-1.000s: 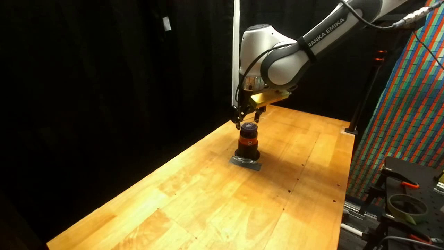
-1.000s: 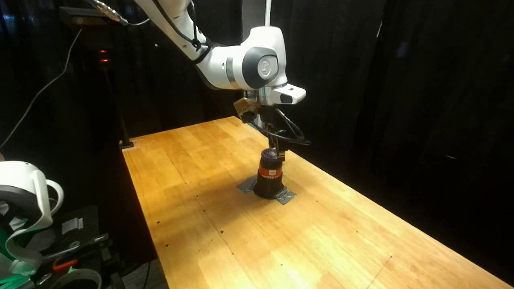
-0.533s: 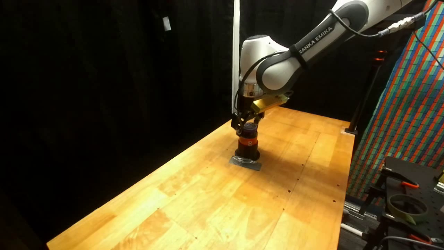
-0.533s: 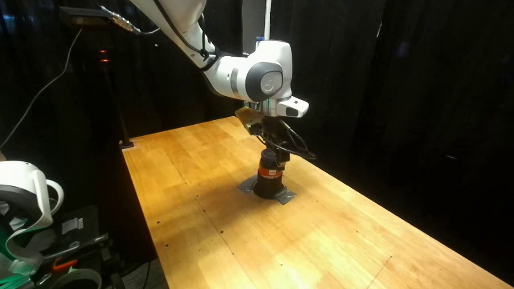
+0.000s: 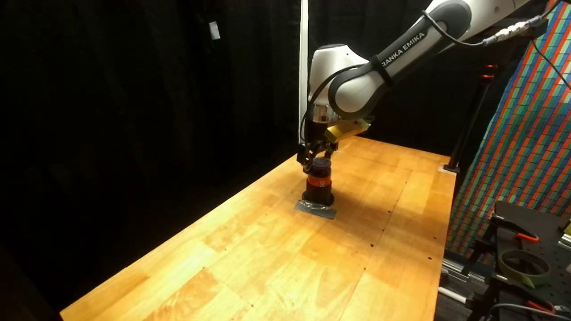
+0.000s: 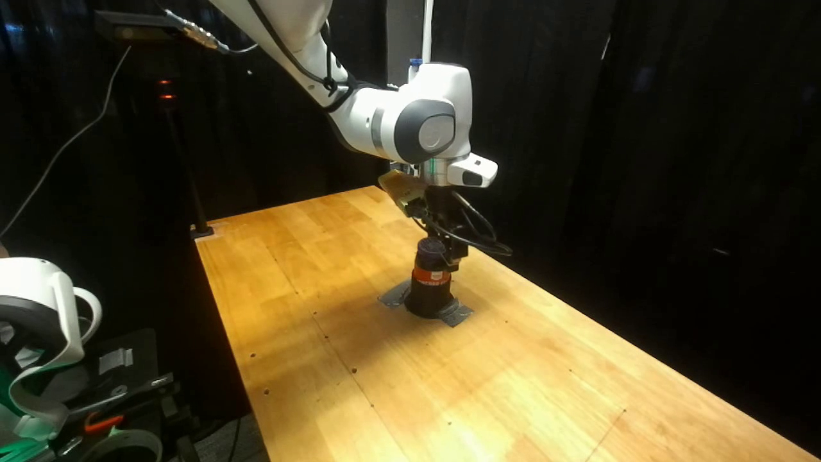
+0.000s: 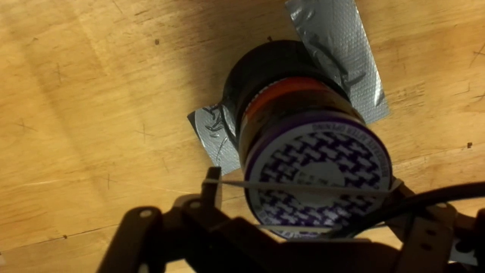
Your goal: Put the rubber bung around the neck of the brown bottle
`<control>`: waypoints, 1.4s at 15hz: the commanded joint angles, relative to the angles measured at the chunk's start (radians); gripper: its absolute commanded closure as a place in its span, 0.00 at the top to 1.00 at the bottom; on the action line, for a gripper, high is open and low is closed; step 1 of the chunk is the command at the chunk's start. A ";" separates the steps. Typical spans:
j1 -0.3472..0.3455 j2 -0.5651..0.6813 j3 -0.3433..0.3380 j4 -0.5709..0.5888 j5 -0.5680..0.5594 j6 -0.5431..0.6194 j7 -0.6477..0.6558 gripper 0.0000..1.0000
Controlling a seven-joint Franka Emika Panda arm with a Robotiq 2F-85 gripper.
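Tan band [image 7: 280,185], perhaps rubber, over bottle [image 7: 310,148].

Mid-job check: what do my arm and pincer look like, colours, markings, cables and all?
The arm is white with dark grey panels, one lettered "RANKA EMIKA" beside a black strap. Black cables loop along it, and a yellow boxy piece sits near its end. The pincer is black, with angular, jointed fingers and pale round pins.

One arm [image 5: 406,51], one brown bottle [image 6: 430,276], one rubber band [image 7: 295,186], two grey tape strips [image 7: 352,60], yes, two, and one post [image 5: 469,122] at a corner of the surface [image 5: 267,258]!
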 commanded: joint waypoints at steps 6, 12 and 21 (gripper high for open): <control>0.012 0.091 -0.023 0.102 0.012 0.028 -0.026 1.00; 0.016 0.110 -0.021 0.130 0.018 0.029 -0.025 1.00; -0.031 0.032 0.043 0.027 0.120 -0.096 -0.151 1.00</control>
